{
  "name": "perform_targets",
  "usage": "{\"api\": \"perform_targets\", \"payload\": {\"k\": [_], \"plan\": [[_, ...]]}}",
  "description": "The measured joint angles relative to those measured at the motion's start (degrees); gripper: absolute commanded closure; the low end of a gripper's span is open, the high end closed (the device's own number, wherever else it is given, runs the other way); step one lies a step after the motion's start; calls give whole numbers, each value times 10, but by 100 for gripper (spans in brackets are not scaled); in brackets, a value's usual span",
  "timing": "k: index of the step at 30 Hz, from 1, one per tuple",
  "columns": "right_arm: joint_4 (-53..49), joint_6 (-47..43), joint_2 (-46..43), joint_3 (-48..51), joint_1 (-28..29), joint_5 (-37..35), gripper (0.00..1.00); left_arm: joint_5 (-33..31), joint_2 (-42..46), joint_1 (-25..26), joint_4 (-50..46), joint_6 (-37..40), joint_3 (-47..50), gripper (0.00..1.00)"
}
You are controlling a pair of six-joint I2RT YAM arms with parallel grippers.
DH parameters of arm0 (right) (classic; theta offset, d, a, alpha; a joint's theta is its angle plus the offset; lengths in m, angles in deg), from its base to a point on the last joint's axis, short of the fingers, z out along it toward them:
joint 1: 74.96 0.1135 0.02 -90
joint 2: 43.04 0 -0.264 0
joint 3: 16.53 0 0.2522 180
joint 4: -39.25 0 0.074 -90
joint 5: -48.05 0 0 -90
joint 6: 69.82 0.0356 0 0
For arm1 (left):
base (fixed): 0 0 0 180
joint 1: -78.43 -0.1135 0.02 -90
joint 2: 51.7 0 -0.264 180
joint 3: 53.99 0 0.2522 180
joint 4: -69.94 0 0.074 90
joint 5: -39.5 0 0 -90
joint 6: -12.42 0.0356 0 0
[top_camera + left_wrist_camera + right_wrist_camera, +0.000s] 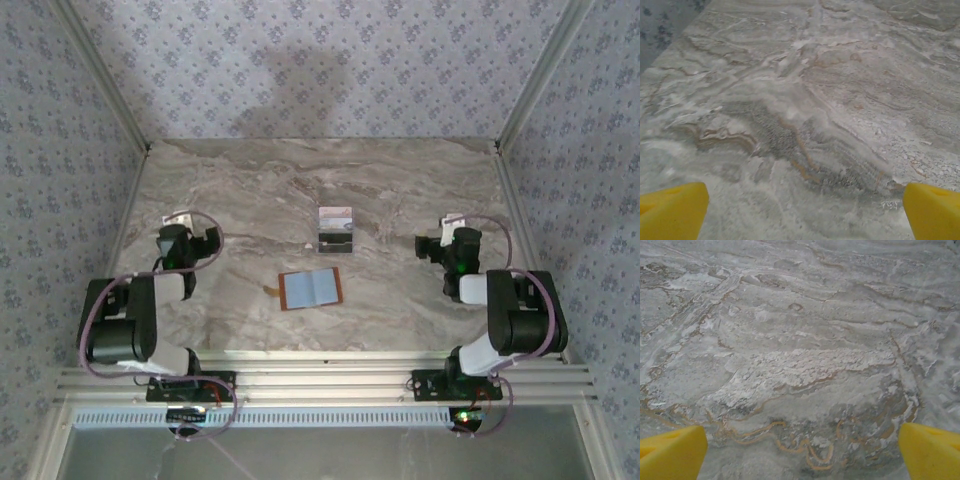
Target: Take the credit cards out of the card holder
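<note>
Patterned walls edge the marble worktop [250, 190] on three sides. The left pincer [805, 212] and right pincer [802, 452] gape wide, holding nothing, well apart from the centre. The card holder [310, 289] lies open mid-worktop, with the credit cards [336, 230] just beyond it.

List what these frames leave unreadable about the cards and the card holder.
- Top view: the credit cards, lying apart from the card holder, are too small to count.
- Top view: whether any card sits in the open card holder's pockets is too small and blurred to tell.
- Wrist views: left hand and right hand, yellow fingertips cut off by the bottom edge.
</note>
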Motion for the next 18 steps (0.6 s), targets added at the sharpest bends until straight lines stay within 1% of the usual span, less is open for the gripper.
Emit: {"api": "perform_targets", "payload": {"k": [3, 9, 18], "plan": [[16, 9, 1, 0, 0, -3, 0, 12, -22, 7, 25, 15, 4, 0], [32, 17, 1, 0, 2, -13, 0, 17, -24, 17, 56, 29, 4, 0], [34, 18, 1, 0, 2, -13, 0, 17, -24, 17, 59, 31, 4, 0]]}}
